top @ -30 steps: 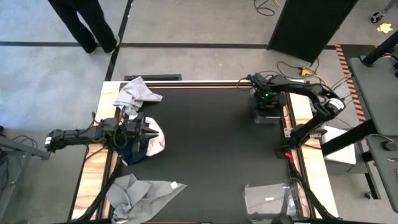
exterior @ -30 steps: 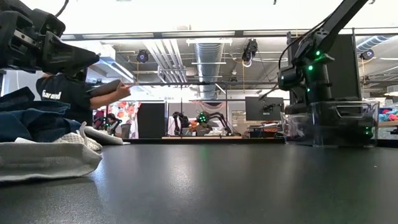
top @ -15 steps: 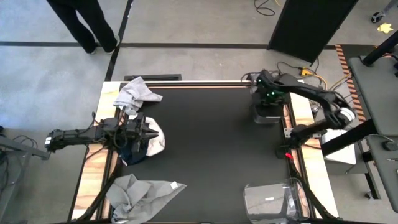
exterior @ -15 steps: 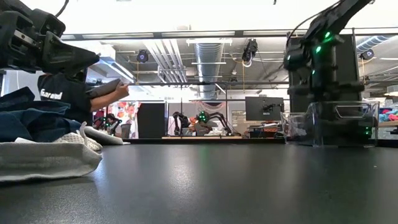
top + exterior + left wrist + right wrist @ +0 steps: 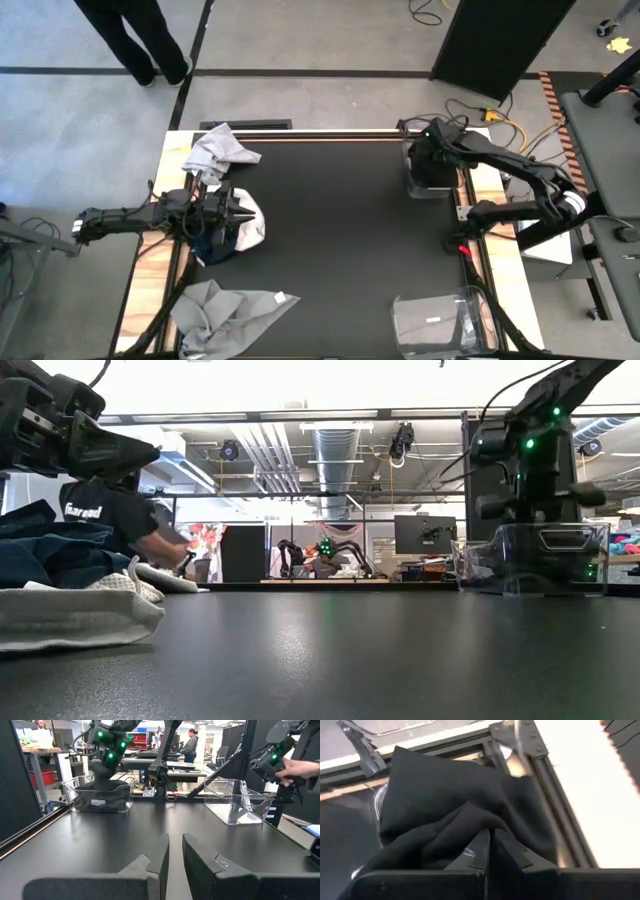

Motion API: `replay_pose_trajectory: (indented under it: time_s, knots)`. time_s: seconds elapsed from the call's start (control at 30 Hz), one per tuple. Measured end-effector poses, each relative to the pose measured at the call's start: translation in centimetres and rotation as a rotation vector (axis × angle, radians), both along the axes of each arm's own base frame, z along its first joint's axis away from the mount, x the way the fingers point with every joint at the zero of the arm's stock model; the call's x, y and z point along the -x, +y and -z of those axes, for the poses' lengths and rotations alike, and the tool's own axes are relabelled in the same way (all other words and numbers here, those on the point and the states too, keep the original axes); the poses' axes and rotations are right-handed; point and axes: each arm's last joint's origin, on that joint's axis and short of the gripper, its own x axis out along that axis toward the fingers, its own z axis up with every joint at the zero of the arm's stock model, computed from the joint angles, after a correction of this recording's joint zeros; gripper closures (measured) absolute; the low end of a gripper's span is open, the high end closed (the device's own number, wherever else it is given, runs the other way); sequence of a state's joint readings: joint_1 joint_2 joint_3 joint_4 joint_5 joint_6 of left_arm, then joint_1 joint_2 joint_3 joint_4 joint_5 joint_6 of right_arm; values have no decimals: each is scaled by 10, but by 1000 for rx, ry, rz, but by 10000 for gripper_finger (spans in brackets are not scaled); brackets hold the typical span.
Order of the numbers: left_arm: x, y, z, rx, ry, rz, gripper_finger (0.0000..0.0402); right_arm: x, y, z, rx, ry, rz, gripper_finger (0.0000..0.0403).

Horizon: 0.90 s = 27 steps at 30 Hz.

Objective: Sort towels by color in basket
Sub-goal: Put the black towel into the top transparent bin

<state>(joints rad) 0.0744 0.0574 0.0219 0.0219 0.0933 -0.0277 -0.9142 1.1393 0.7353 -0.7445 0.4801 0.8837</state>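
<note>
Since the earlier frame your right arm has swung further toward the worktop's right edge, bringing its wrist over the far clear bin (image 5: 432, 180); your left arm has not moved. In the low view, the person (image 5: 105, 512) in the room behind has lowered the raised hand.

Right gripper (image 5: 489, 851): it sits directly above the far clear bin, at the right far corner of the worktop (image 5: 340, 250). Its jaws are closed on a black towel. Just beyond the fingertips the rest of the towel (image 5: 455, 815) lies bunched up inside that bin.

Left gripper (image 5: 175, 860): it hovers over the towel pile (image 5: 235, 225) at the left edge of the worktop, well apart from the far clear bin. Its jaws are slightly open and hold nothing; you see only bare worktop between and beyond them.

Towel pile: a dark navy towel (image 5: 45, 550) lies on top of a white towel (image 5: 80, 615), both resting on the worktop.

Other towels, all well apart from the far clear bin: a light grey towel (image 5: 220, 152) lies at the left far corner, and another grey towel (image 5: 228, 310) lies at the left near corner.

A second clear bin (image 5: 440, 322) stands at the right near corner, on the same side as the far clear bin.
</note>
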Motion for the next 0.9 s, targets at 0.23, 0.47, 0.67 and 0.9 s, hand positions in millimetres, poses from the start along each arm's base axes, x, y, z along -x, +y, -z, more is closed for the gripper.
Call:
replay_pose_trajectory:
  time_s: [0.23, 0.47, 0.67, 0.9]
  knots:
    - [0, 0, 0, 0, 0, 0, 362, -12, -8, 34, -134, -120, -33, 385]
    - [0, 0, 0, 0, 0, 0, 362, -18, -13, 51, -234, -133, -50, 385]
    - [0, 0, 0, 0, 0, 0, 362, -20, -13, 36, -219, -147, -153, 354]
    - [0, 0, 0, 0, 0, 0, 362, -19, -13, -2, -73, -218, -192, 265]
